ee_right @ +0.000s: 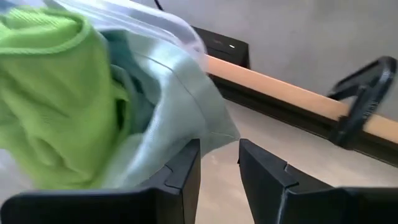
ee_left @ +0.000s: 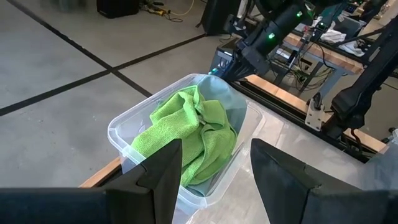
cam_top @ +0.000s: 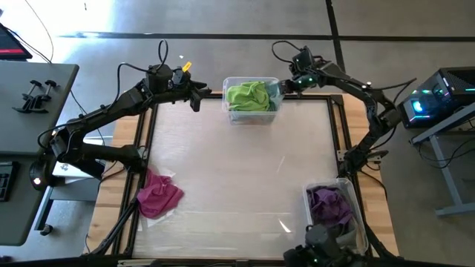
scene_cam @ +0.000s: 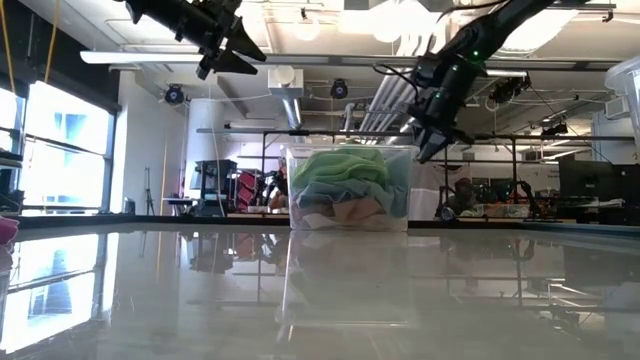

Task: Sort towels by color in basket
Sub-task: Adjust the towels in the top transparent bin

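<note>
Glossy tabletop (cam_top: 245, 178) carries a clear bin (cam_top: 251, 113) at its far edge, lime green towel (cam_top: 249, 95) heaped over a pale teal towel (ee_right: 180, 93). My right gripper (ee_right: 219, 165), fingers narrowly parted and pinching the teal towel, sits just beside that bin's corner where teal drapes over the rim; my left gripper (ee_left: 214, 171), wider and empty, hovers on the bin's other side. Pulling now, I risk dragging the overhang and tipping the bin.

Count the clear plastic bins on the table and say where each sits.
2. One bin stands at the far edge, holding green towels; another bin is at the near right corner, holding purple towels. The pink pile has no container.
</note>
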Robot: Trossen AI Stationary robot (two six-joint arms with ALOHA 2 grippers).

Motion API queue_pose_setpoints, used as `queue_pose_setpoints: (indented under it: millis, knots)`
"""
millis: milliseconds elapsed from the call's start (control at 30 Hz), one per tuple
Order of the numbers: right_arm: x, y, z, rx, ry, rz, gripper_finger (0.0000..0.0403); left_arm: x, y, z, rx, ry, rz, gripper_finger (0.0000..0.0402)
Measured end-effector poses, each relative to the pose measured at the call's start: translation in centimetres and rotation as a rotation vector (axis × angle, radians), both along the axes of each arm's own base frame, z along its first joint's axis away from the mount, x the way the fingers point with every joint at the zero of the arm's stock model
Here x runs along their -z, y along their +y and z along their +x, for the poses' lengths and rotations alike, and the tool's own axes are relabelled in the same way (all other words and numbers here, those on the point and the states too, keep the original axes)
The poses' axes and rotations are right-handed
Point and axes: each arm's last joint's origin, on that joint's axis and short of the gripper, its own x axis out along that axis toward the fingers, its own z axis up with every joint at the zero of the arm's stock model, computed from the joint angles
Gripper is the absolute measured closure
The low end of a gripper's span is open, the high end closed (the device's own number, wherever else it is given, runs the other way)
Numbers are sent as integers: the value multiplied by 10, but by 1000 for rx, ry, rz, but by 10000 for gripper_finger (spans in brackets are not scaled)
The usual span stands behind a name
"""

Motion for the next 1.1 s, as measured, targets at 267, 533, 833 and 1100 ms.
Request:
queue_pose_setpoints:
  millis: [267,533,833,1100]
  knots:
    - [-4,4,13,-49,-102,3,299,0,0,0,0,0,0,222]
    - [-4,17,29,-96,-122,15,300,0,0,0,5,7,13,222]
    - [-7,38,55,-152,-99,-75,300,0,0,0,9,12,22,222]
    - [-6,58,72,-275,-57,-133,300,0,0,0,9,13,22,222]
